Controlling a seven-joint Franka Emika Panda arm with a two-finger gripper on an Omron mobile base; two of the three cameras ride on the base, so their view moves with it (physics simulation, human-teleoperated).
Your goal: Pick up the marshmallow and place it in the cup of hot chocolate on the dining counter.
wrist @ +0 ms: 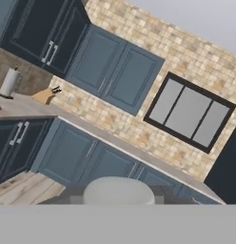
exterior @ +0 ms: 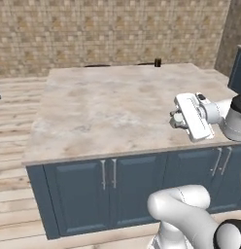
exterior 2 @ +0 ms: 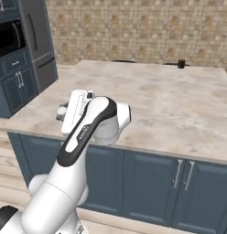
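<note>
So the marshmallow (wrist: 118, 190) looks to be already picked up: a pale round lump is seen right at the bottom middle of the hand view, sitting where the fingertips would be, and in the left base view something small and whitish is seen at the tip of the gripper (exterior: 177, 119), at the right of the frame. The jaws seem to be closed around it, though the fingers themselves can't really be made out. The cup of hot chocolate (exterior: 157, 62) is parked way off at the far edge of the dining counter (exterior: 108, 107), at the upper middle of the frame. The carry step looks to be in hand. Next, a drive to the right around the counter is needed, before reaching above the cup's mouth.
</note>
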